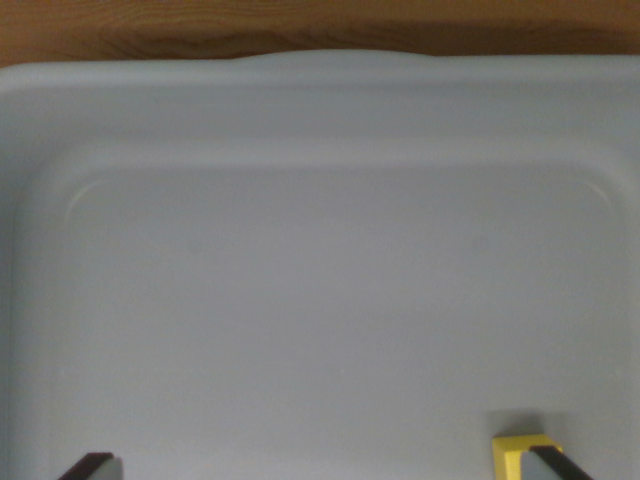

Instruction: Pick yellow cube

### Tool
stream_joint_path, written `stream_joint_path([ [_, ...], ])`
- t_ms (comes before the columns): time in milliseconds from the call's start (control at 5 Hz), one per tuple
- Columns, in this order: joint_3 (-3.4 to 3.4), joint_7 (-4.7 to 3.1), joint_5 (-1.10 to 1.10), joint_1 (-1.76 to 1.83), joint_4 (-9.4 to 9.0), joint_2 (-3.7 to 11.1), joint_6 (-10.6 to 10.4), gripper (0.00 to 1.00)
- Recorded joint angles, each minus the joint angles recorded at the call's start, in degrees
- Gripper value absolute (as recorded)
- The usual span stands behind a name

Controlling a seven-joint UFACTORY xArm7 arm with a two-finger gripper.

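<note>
Approach step, grasp not yet made. Tool (325,468) spread open, empty, high above grey bin (320,100) on wooden tabletop (300,25). Yellow cube (515,455) at bin's near edge, below one fingertip (560,465), off-centre. Next: shift sideways and down to straddle cube, then close

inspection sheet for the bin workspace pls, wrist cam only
Surface: pale grey plastic bin, floor bare apart from the cube.
Job's things: yellow cube at the bottom edge, toward the wrist view's right, partly cut off.
Clutter: nothing seen.
Grippers: gripper with dark fingertips wide apart, so open; the right-hand fingertip overlaps the cube, contact unclear.
Cables: nothing seen.
Surroundings: wooden surface beyond the bin's far rim.
</note>
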Motion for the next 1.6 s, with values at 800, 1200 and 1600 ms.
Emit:
stream_joint_path([
  [800, -0.03, -0.08, 0.00, -0.03, -0.15, 0.05, -0.17, 0.00],
  [1200, -0.12, -0.34, 0.02, -0.15, -0.64, 0.19, -0.70, 0.00],
  [1600, -0.28, -0.77, 0.04, -0.35, -1.44, 0.42, -1.56, 0.00],
])
